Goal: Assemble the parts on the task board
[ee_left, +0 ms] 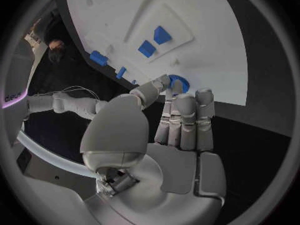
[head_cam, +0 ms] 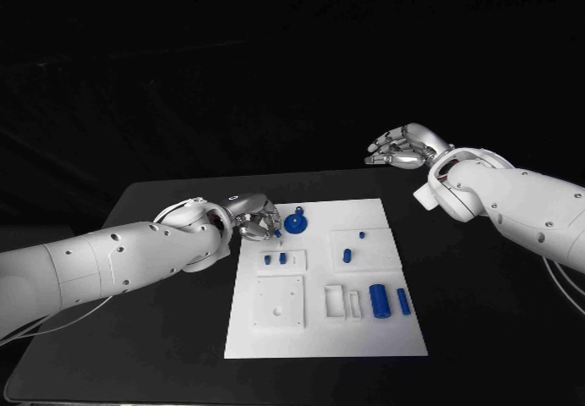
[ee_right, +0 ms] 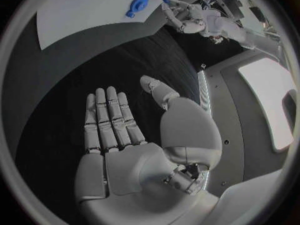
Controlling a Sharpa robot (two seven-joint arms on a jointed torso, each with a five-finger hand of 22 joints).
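Head view: the left hand (head_cam: 253, 217) sits at the far-left corner of the task board (head_cam: 327, 342), fingertips right by the round blue gear (head_cam: 297, 224), which lies on the board there. Looks like it's holding a small blue part. The right hand (head_cam: 401, 146) hangs well off the board, past its far-right corner, fingers loosely spread w/ nothing in them, prob just parked out of the way. Part count: 1 gear, 1 small part in the left hand, 2 small blocks (head_cam: 275, 259) in the left tray, 2 small pegs (head_cam: 347, 255) in the right tray, 2 upright cylinders (head_cam: 380, 299) near the front. So approx 8 blue pieces.

Left wrist view: fingers (ee_left: 186, 116) are straight and side by side, thumb reaching across, tips holding a small blue part, not the gear.

Right wrist view: palm (ee_right: 134, 160) flat, fingers released, holding nothing, above bare black table (ee_right: 75, 85). Gear (ee_right: 138, 4) is far off on the board.
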